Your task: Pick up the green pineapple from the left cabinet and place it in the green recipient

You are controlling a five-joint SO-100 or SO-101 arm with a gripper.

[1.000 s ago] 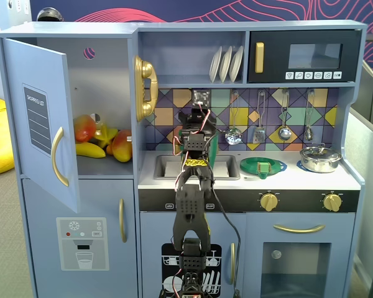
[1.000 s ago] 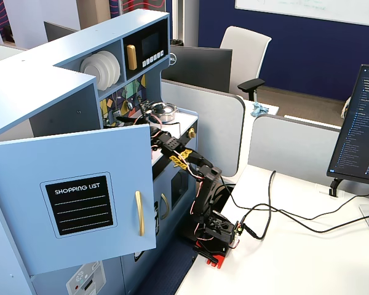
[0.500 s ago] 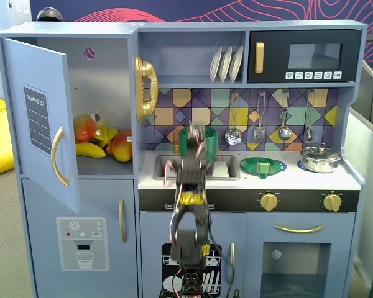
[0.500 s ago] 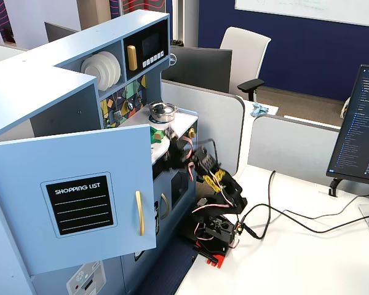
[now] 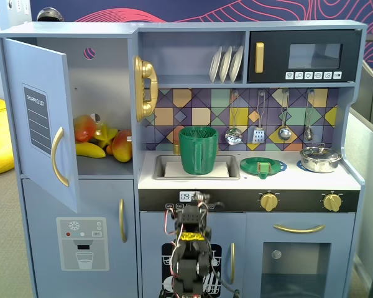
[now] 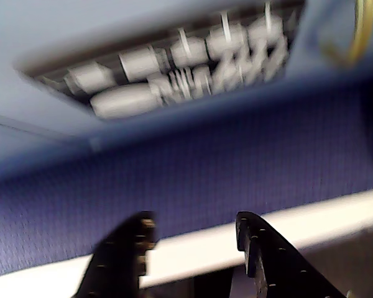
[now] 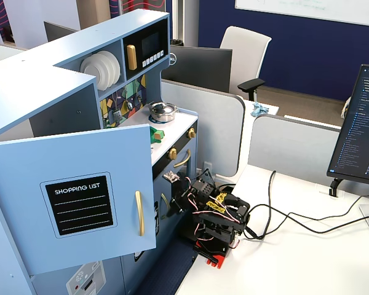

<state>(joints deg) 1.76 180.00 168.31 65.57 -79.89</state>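
Note:
The left cabinet stands with its door swung open; the door with its shopping-list panel also shows in the other fixed view. On its shelf I see red-yellow mangoes and a banana. No green pineapple shows in any view. The green ribbed cup stands upright in the sink. My arm is folded low in front of the kitchen's lower doors, far below the shelf. In the wrist view my gripper is open and empty, over a blue mat and a white table edge.
A flat green plate and a steel pot sit on the counter right of the sink. Utensils hang above them. Cables trail from the arm across the white desk. A monitor stands at the right.

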